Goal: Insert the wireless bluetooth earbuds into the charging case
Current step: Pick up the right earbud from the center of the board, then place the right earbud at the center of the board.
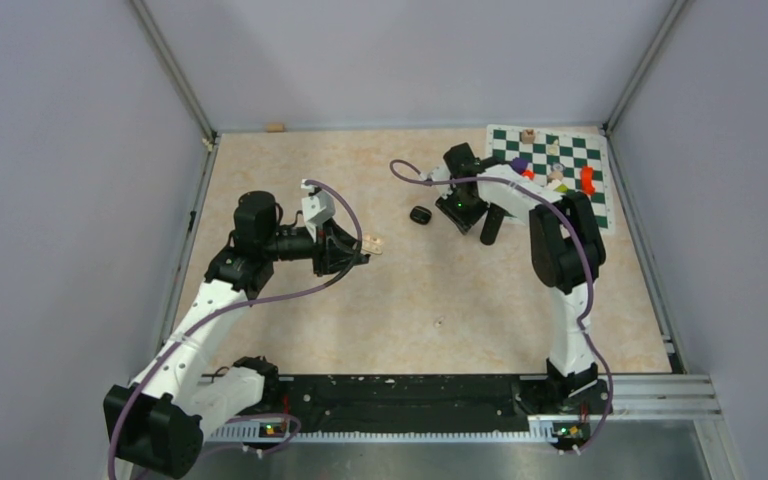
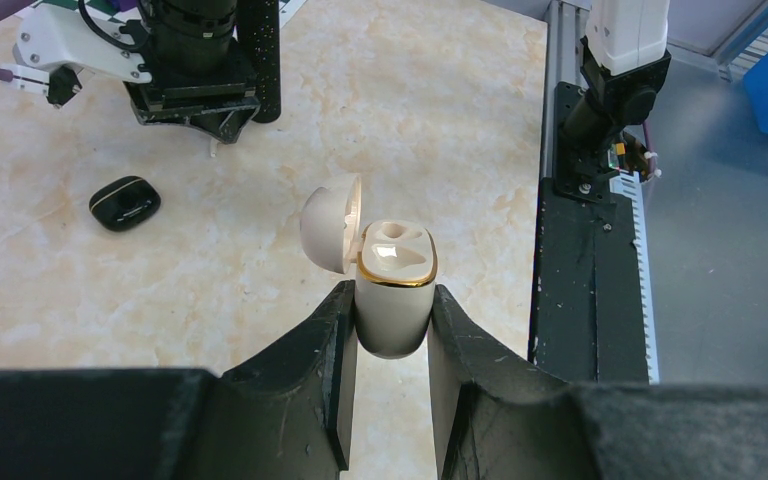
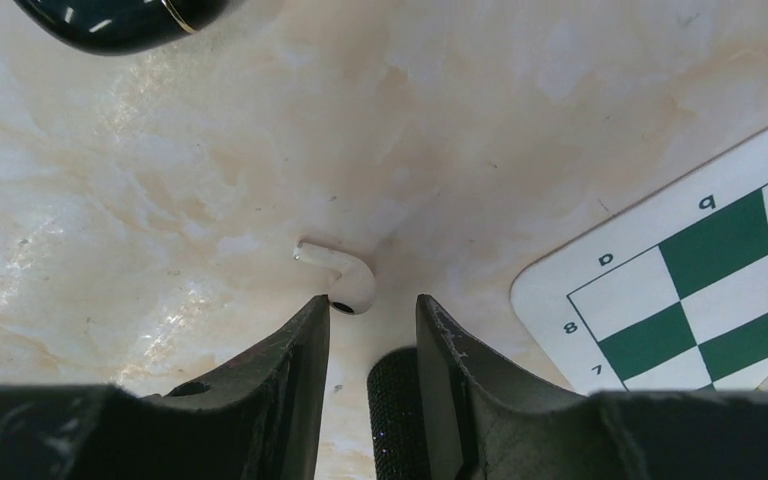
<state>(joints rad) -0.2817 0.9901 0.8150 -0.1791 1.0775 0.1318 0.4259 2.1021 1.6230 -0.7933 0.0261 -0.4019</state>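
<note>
Fingers of our left gripper (image 2: 392, 298) are clamped on the lower body of a cream, pill-shaped plastic charging case with a gold rim (image 2: 396, 325), holding it upright. Its hinged lid (image 2: 328, 222) is swung open toward 9 o'clock in the left wrist view. We see two moulded wells (image 2: 397, 250) inside, but we cannot tell whether a bud sits in them.

Our right gripper (image 3: 372, 305) hangs low over the beige marbled tabletop (image 3: 210, 180) with its jaws parted. A small white stemmed plastic earbud (image 3: 348, 284) lies on the surface right at the fingertips. Its rounded head is just beside the finger at 9 o'clock in that view and its stem points toward 10 o'clock. Neither finger pinches it.

In the overhead view, a glossy black oval charging case (image 1: 420, 215) rests at 9 o'clock from the right gripper, near it but apart. A green-and-white chequered mat (image 1: 550, 170) lies toward 2 o'clock on the table, carrying small coloured blocks (image 1: 587, 180).
</note>
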